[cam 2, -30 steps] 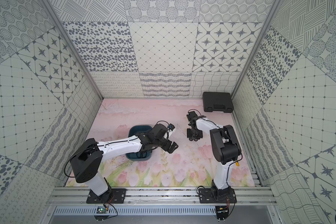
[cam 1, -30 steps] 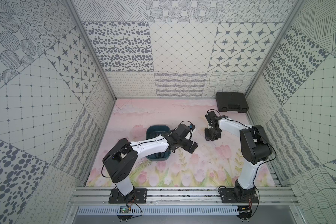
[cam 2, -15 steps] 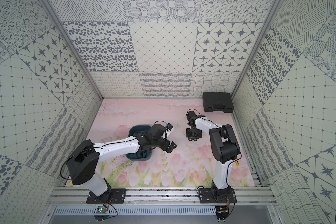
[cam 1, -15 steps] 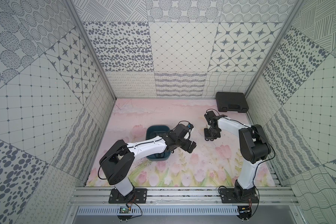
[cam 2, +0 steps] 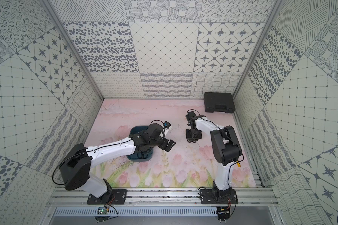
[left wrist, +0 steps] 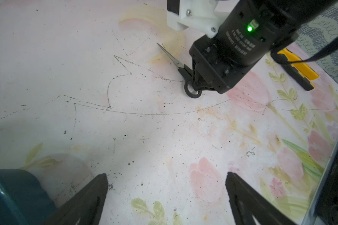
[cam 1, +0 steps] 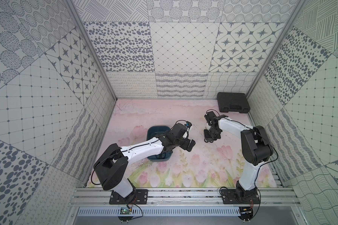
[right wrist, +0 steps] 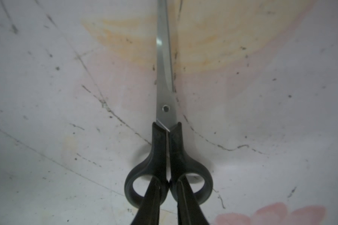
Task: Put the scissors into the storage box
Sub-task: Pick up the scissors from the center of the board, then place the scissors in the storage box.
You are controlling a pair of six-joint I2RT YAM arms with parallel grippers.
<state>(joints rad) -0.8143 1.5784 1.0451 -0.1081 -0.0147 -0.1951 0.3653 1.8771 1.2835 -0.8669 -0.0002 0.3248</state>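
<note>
Firmly on the scissors (right wrist: 165, 109), right pincer (right wrist: 169, 183); left pincer (left wrist: 166, 175) wide, empty.

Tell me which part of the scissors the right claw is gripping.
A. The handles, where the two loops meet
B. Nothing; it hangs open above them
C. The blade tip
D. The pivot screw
A: in the right wrist view the right claw has one finger through each loop of the scissors, shut on the black handles where they meet, with the blade pointing away untouched.
</note>
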